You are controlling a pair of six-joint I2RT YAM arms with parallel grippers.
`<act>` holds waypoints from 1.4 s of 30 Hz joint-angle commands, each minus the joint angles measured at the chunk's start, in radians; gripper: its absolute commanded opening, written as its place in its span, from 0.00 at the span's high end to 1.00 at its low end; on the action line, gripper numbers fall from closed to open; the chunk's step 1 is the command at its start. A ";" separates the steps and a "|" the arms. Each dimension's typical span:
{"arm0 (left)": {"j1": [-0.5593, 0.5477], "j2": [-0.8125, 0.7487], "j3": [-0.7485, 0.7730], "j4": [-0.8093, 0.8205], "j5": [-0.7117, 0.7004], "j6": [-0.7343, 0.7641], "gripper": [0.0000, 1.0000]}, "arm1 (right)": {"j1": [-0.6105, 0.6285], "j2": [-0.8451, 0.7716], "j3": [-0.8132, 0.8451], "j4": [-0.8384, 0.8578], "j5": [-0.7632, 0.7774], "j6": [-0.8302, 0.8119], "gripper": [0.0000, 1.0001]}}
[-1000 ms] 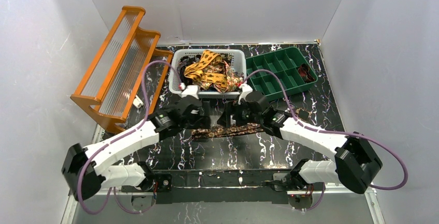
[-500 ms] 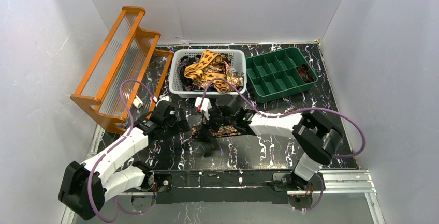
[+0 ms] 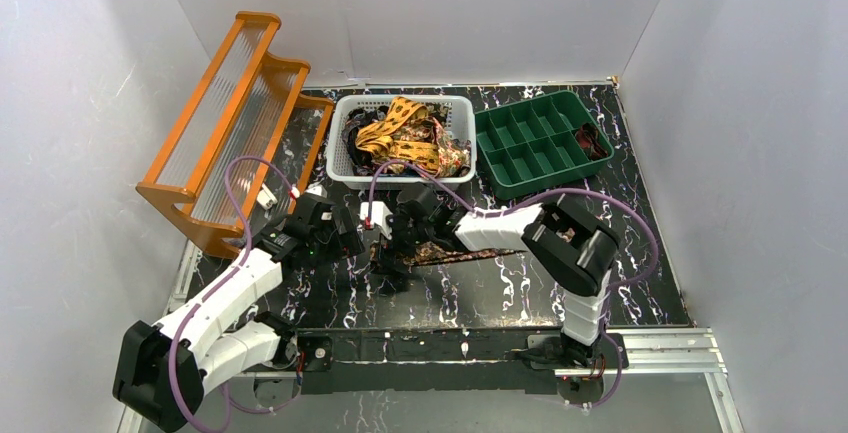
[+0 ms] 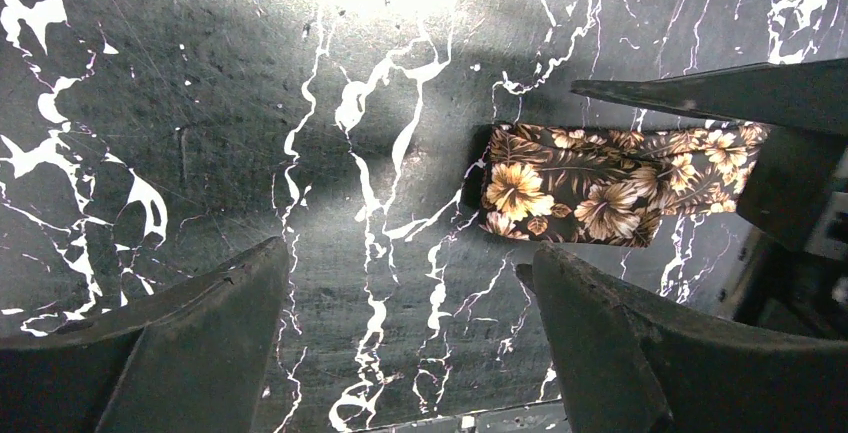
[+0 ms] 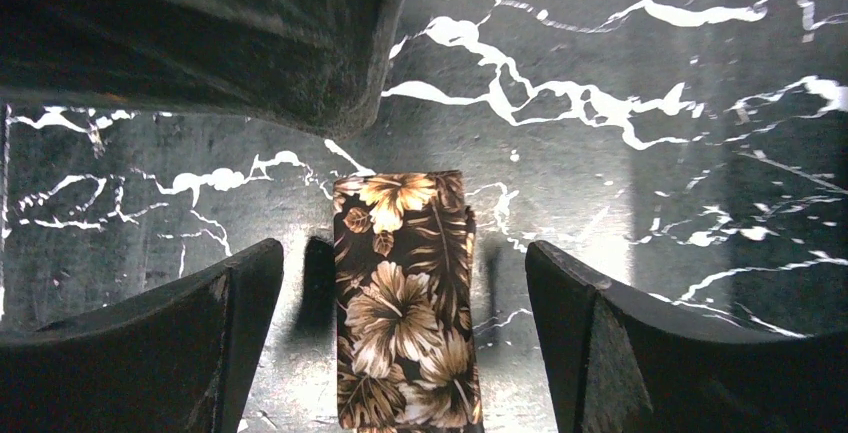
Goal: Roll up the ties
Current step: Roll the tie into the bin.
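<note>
One dark brown tie (image 5: pixel 405 323) with tan hibiscus flowers lies flat on the black marbled table (image 3: pixel 500 288). Its squared end sits between the spread fingers of my right gripper (image 5: pixel 403 255), which is open and grips nothing. In the top view that tie (image 3: pixel 455 251) stretches rightward from my right gripper (image 3: pixel 392 258). My left gripper (image 4: pixel 405 258) is open over bare table, with the tie's end (image 4: pixel 600 185) up and to its right. My left gripper (image 3: pixel 348 253) hangs just left of the right one. More ties (image 3: pixel 405 138), yellow-orange and dark, are heaped in the white basket (image 3: pixel 340 148).
A green compartment tray (image 3: pixel 535 143) stands right of the basket, with a dark item in its far right cell. An orange ribbed rack (image 3: pixel 235 118) leans at the back left. Purple cables loop over both arms. White walls enclose the table.
My right gripper has slid left along the tie to its left end. My left gripper has backed away to the left, off the tie. Both stay open.
</note>
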 commanded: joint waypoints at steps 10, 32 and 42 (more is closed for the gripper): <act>0.009 0.000 -0.022 0.007 0.040 0.009 0.11 | 0.026 0.045 -0.031 -0.012 0.033 -0.079 0.35; 0.010 0.028 -0.060 0.078 0.071 -0.013 0.11 | 0.045 -0.260 -0.131 0.164 0.264 0.167 0.01; 0.012 -0.009 -0.072 0.091 0.037 -0.049 0.10 | 0.017 -0.367 -0.133 -0.271 0.503 1.149 0.01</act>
